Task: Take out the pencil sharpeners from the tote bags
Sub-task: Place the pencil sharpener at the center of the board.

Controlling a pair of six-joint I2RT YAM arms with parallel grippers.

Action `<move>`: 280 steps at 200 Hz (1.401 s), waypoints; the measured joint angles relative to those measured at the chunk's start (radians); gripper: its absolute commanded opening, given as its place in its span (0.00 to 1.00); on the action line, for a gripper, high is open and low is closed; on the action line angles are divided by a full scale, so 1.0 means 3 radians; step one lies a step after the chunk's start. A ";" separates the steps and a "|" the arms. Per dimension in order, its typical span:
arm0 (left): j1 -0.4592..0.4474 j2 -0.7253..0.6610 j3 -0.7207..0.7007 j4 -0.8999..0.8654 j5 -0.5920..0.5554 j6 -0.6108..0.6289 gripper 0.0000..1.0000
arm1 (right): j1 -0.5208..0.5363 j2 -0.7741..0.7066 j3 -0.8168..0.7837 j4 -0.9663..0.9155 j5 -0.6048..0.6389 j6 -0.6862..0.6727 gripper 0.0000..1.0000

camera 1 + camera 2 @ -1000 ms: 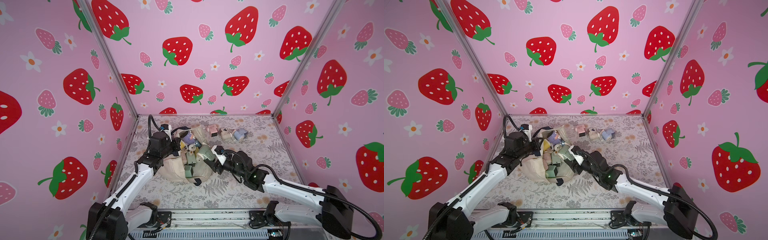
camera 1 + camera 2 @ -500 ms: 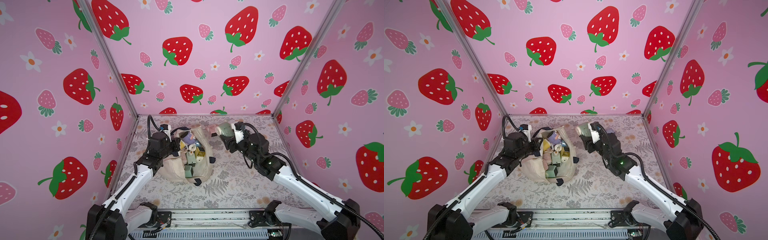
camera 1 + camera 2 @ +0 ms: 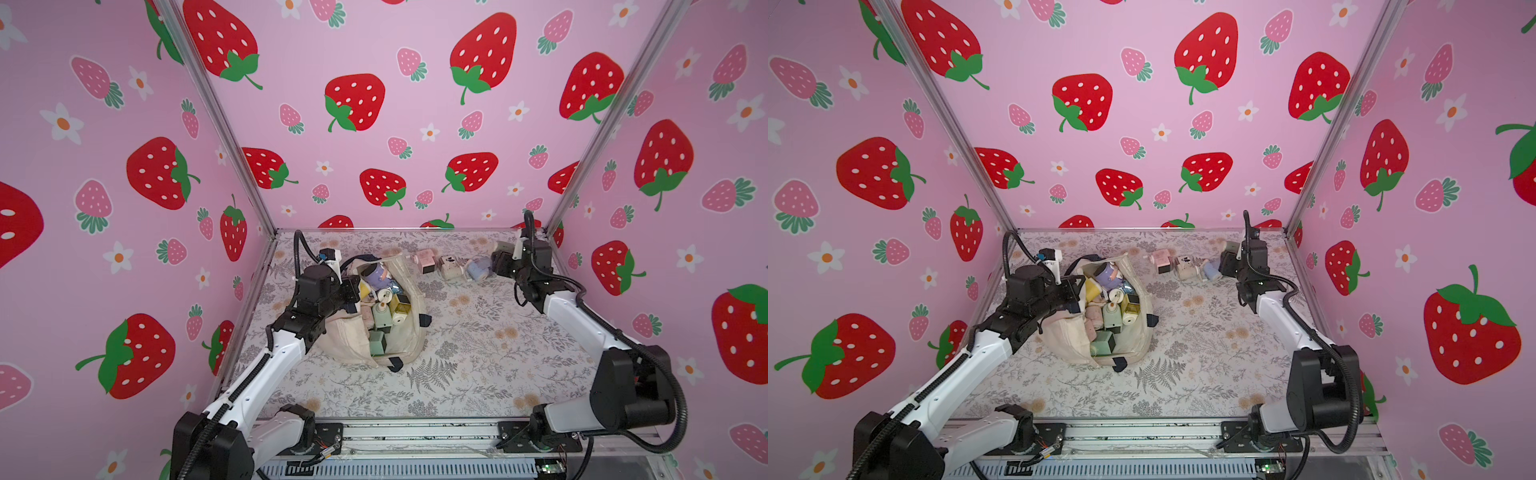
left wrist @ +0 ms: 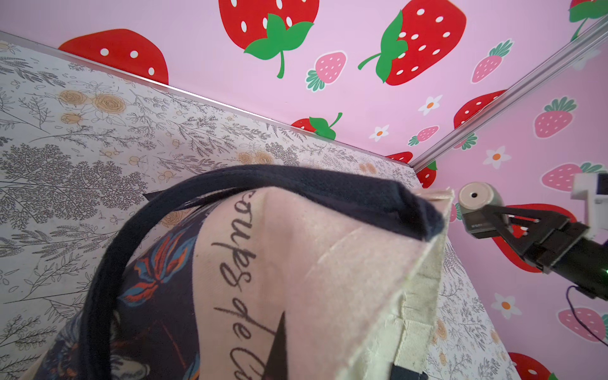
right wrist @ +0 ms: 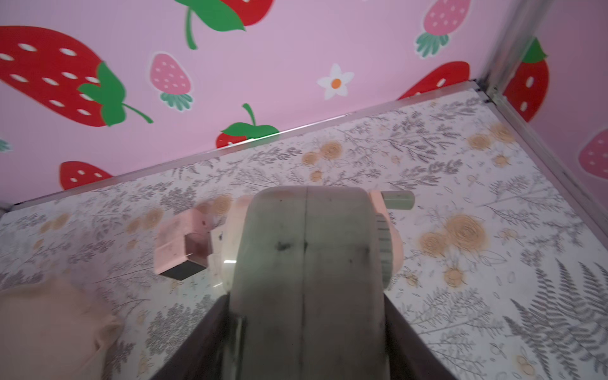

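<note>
We have left claw (image 3: pixel 353 291) pinching tote bag (image 3: pixel 399 349) rim, propping it open. Right claw (image 3: pixel 500 262) clamps grey-green sharpener (image 5: pixel 306 256) by far-right corner of counter (image 3: pixel 478 332), likely for drop-off beside three other sharpeners (image 3: pixel 451 268).

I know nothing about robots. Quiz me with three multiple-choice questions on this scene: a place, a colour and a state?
1. Out of the tote bag, the pink sharpener lies: A near the back wall; B at the front rail; C on an arm.
2. The held sharpener in the right gripper is: A purple; B grey-green; C yellow.
3. The left gripper is: A wide open; B shut on the bag's rim; C holding a sharpener.
A: it sits just below that wall. B: the wrist view shows its body. B: its jaws pinch the canvas.
</note>
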 measured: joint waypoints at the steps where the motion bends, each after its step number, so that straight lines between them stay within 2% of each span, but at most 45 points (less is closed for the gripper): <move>1: 0.0000 0.0000 0.0000 0.0000 0.0000 0.0000 0.00 | -0.0019 0.0014 0.0008 -0.0005 -0.0003 0.0008 0.44; 46: 0.0000 -0.0001 0.0000 0.0000 -0.0003 0.0000 0.00 | -0.0407 0.0571 0.0407 -0.0217 -0.0123 0.0057 0.44; 112: 0.0000 -0.0001 0.0000 -0.0001 -0.0017 0.0001 0.00 | -0.0515 0.1359 0.0952 -0.0650 -0.0243 -0.0079 0.45; 163: 0.0000 -0.0001 -0.0001 -0.0001 -0.0023 0.0001 0.00 | -0.0507 0.1617 0.1040 -0.0786 -0.0275 -0.0141 0.46; 219: -0.0003 -0.0001 -0.0001 -0.0001 -0.0025 0.0001 0.00 | -0.0472 0.1715 0.1160 -0.0802 -0.0268 -0.0270 0.51; 222: -0.0003 -0.0001 -0.0001 -0.0001 -0.0025 0.0001 0.00 | -0.0469 0.1726 0.1177 -0.0807 -0.0270 -0.0278 0.55; 280: -0.0003 -0.0001 -0.0001 -0.0001 -0.0027 0.0014 0.00 | -0.0399 0.1874 0.1409 -0.0900 -0.0240 -0.0430 0.67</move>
